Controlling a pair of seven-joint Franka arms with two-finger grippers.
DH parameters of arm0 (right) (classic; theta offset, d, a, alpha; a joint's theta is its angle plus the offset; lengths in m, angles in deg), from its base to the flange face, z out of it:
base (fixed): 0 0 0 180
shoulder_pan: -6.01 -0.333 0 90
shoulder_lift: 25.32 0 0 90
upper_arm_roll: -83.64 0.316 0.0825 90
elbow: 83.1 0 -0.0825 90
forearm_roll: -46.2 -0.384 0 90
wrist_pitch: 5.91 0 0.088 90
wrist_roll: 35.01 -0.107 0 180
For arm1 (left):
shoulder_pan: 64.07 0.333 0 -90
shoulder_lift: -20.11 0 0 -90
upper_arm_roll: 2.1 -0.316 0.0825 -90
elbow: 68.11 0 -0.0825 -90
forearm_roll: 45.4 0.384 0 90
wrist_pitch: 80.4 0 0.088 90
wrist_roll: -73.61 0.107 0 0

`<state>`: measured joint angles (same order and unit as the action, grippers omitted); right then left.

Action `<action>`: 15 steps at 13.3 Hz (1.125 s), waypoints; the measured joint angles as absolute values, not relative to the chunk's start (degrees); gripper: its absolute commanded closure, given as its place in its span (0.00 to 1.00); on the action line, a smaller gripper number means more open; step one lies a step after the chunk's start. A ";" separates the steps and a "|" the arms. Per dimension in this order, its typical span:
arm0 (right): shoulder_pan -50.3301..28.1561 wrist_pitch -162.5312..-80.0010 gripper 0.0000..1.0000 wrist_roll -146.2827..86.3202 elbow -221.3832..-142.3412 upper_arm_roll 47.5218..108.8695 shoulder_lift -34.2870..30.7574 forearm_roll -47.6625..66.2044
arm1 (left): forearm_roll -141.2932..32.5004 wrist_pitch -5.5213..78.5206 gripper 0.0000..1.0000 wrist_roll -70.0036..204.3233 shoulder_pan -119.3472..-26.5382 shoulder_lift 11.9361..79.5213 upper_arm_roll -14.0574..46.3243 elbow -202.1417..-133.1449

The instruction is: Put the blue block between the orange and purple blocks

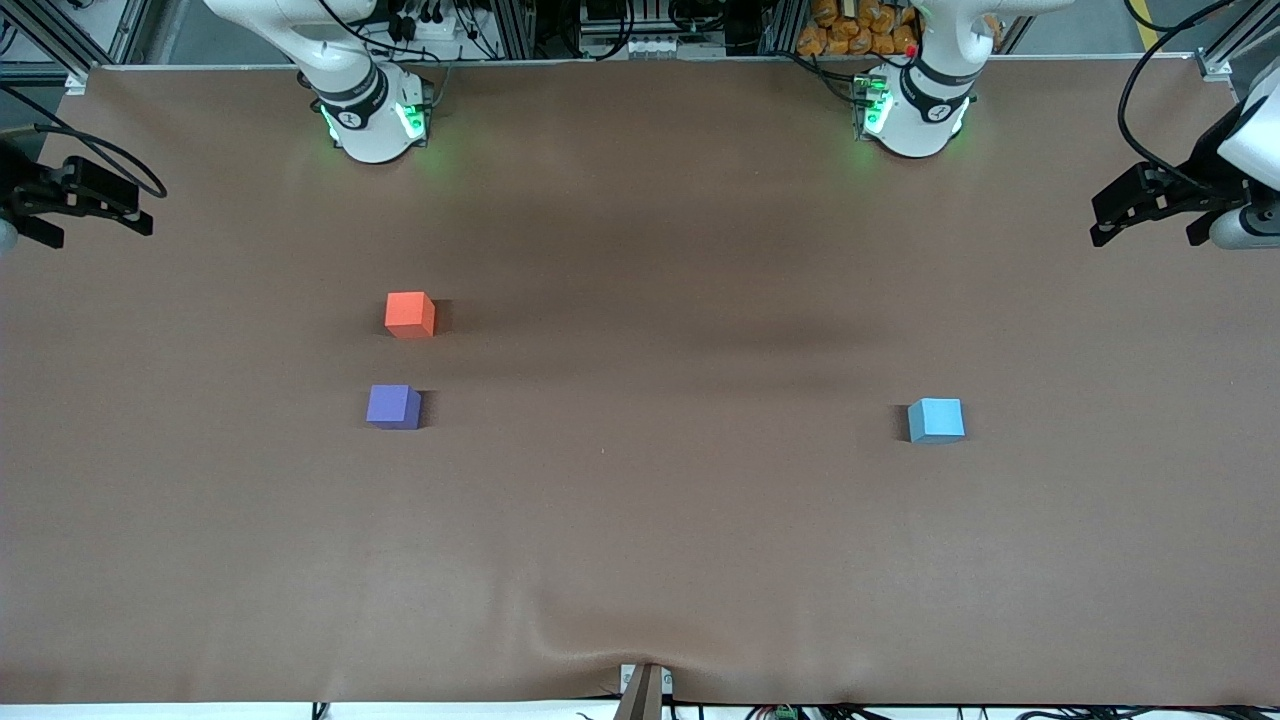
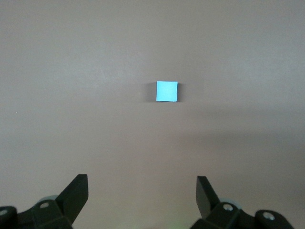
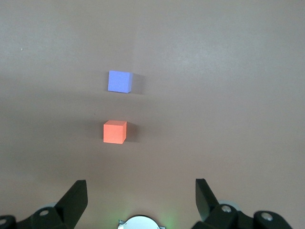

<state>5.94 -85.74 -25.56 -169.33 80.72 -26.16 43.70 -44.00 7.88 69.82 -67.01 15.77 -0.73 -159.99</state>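
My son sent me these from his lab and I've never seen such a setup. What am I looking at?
Two robot arms stand at a brown table. The wide picture looks down from a high camera facing them; the other two come from cameras on each arm's wrist. Each arm ends in a two-fingered pincer. The left pincer hangs open above a blue block. The right pincer hangs open above an orange block and a purple block, which sit apart, the purple nearer the high camera. Nothing is held.
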 measured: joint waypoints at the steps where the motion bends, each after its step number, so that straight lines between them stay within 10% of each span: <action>1: 5.93 -85.74 0.00 -25.56 -169.33 80.72 -26.16 43.70 | -43.88 7.61 0.00 69.82 -67.01 15.77 -0.77 -159.99; 15: 5.92 -85.65 0.00 -25.56 -169.33 80.70 -26.16 43.64 | -43.23 5.99 0.00 70.02 -67.00 15.80 -0.96 -159.76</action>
